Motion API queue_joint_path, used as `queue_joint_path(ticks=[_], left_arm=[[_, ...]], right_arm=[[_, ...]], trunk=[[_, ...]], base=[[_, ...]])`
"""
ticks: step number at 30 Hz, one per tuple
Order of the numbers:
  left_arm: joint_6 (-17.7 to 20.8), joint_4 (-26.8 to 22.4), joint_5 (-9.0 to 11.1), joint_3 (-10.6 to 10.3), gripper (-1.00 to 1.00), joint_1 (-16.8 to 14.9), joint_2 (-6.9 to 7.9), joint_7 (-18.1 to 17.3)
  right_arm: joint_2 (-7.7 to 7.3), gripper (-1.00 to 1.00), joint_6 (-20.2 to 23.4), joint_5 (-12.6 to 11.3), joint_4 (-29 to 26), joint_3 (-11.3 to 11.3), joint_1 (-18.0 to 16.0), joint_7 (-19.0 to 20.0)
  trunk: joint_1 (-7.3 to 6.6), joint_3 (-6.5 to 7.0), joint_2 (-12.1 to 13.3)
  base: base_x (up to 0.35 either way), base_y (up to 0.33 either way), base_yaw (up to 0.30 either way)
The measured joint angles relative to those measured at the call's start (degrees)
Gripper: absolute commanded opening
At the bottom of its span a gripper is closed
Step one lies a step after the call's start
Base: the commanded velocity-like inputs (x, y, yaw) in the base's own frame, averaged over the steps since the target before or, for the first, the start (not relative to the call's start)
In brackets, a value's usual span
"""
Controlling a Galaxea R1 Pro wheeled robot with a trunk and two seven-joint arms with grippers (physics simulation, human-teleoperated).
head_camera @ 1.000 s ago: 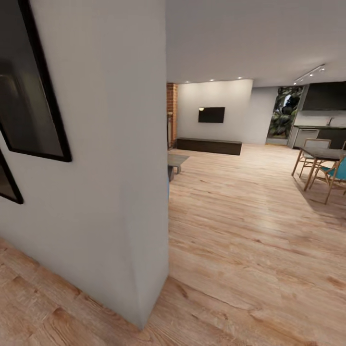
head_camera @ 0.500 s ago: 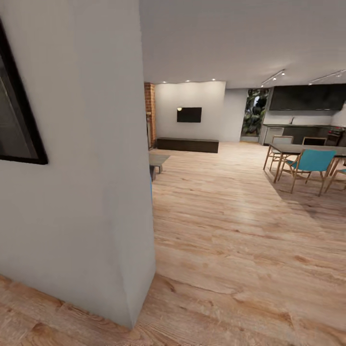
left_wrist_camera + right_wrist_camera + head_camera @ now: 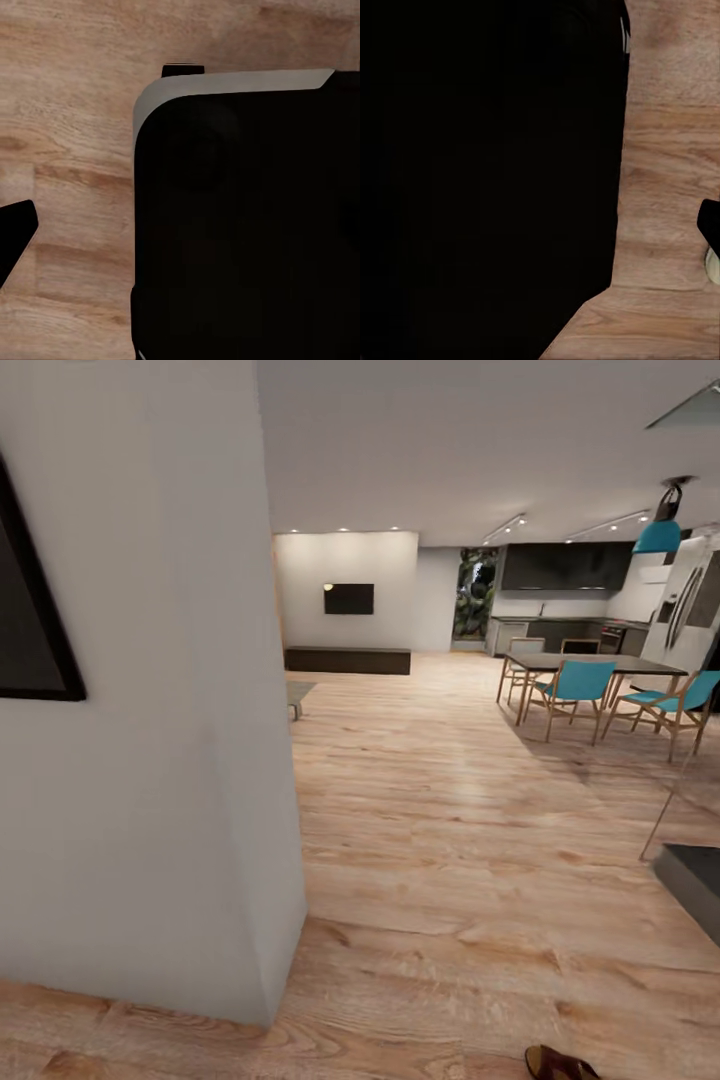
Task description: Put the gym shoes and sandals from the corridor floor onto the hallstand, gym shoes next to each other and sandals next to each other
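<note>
Peeking in at the bottom edge of the head view, well right of centre, one dark-brown sandal [image 3: 560, 1064] lies on the corridor floor [image 3: 450, 840], only its upper part in frame. The light wood planks run from there away into an open room. Whether either gripper is open or closed cannot be told: the left wrist view has a large black body with a pale rounded rim [image 3: 225, 82] over the planks, and the right wrist view has a black mass [image 3: 487, 180] over the same wood grain, with just one black fingertip at the edge of each. Just left of the sandal's stretch of floor, a white wall corner [image 3: 270, 760] juts forward and blocks everything behind it; a black picture frame [image 3: 35, 630] hangs on its near face. Well beyond, a dark dining table [image 3: 595, 663] stands with teal chairs [image 3: 580, 685] around it, under a teal pendant lamp [image 3: 660, 532]. On the far wall hangs a black television [image 3: 348, 598] above a long dark low cabinet [image 3: 347, 660]. A dark grey edge [image 3: 695, 880] enters at the right.
</note>
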Motion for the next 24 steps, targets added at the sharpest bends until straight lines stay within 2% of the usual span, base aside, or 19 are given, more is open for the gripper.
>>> queue_joint_path(ticks=[15,24], left_arm=[[0.00,0.00,-0.20,0.00,1.00,0.00,0.00,0.00],[0.00,0.00,-0.24,0.00,1.00,0.00,-0.03,0.00]], right_arm=[[0.00,1.00,0.00,0.00,0.00,0.00,-0.01,0.02],[0.02,1.00,0.00,0.00,0.00,0.00,-0.01,0.00]], trunk=[[0.00,0.00,0.00],[0.00,0.00,0.00]], base=[[-0.253,0.216,-0.260],[-0.250,0.204,-0.066]])
